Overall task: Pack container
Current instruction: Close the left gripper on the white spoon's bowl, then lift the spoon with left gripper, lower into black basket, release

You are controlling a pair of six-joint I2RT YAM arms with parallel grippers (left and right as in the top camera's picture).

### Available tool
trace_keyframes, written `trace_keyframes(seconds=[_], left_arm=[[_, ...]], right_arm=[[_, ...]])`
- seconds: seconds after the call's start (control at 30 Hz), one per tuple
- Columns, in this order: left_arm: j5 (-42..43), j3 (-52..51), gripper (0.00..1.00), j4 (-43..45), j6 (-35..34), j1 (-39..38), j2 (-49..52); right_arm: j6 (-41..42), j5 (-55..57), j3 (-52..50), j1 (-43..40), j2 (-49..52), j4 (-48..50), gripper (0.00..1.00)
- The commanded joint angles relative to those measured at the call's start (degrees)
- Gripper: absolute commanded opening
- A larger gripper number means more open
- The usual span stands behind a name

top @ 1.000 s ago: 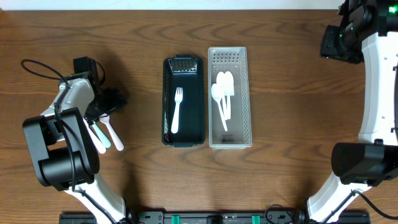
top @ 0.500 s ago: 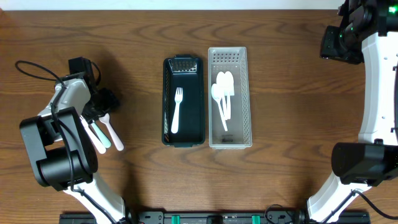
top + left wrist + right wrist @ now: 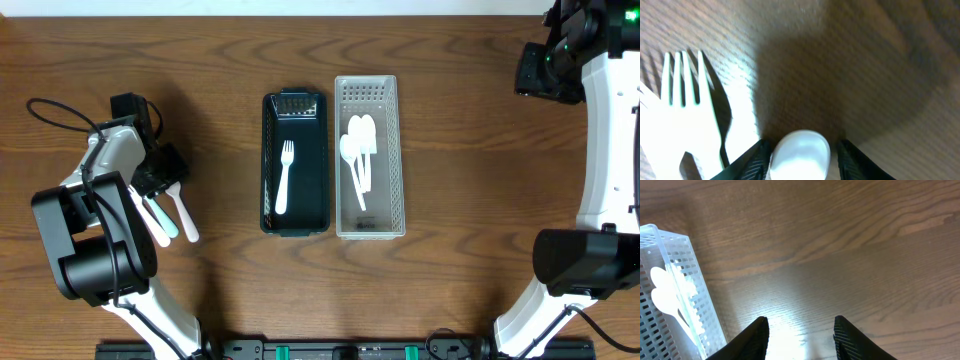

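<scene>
A black tray (image 3: 267, 165) holds a white fork (image 3: 285, 178). Beside it on the right, a white perforated basket (image 3: 399, 160) holds several white spoons (image 3: 358, 152). Loose cutlery lies at the left: a white fork, a white spoon (image 3: 184, 216) and a teal-handled piece (image 3: 162, 218). My left gripper (image 3: 160, 172) is low over this pile. In the left wrist view its open jaws (image 3: 800, 155) straddle a white spoon bowl (image 3: 801, 150), with a white fork (image 3: 685, 105) to the left. My right gripper (image 3: 800, 337) is open and empty over bare table at the far right (image 3: 548, 68).
The wooden table (image 3: 470, 200) spans the overhead view. The basket's corner shows at the left of the right wrist view (image 3: 670, 295). A black cable (image 3: 60, 110) loops beside the left arm.
My left gripper has barely moved, still low over the loose cutlery. The right arm and both trays have not moved.
</scene>
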Motion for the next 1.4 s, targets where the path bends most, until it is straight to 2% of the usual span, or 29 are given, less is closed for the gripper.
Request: trace_keyframes(seconds=[0.0,0.2,0.3,0.47,0.87,1.37], left_arm=[[0.3,-1.0,0.48,-1.7,1.5,0.1,3.1],[0.2,-1.1,0.48,-2.3,2.7,0.1,3.1],[-0.3,-1.1,0.43,-2.3,2.8,0.1,3.1],[-0.6,-1.3,0.41,-2.4,3.1,0.1,3.1],[-0.7,-1.3,0.29,-2.5,3.7,0.1,3.1],[-2.4,-1.1,0.28,-6.4,5.8,-2.2,-5.1]], right_arm=[[-0.8,0.8,0.0,-0.1,0.0,-0.1,0.45],[-0.8,0.8,0.0,-0.1,0.0,-0.1,0.45],[-0.8,0.8,0.0,-0.1,0.0,-0.1,0.45],[-0.8,0.8,0.0,-0.1,0.0,-0.1,0.45],[-0.8,0.8,0.0,-0.1,-0.1,-0.1,0.45],[-0.2,0.8,0.0,-0.1,-0.1,0.6,0.45]])
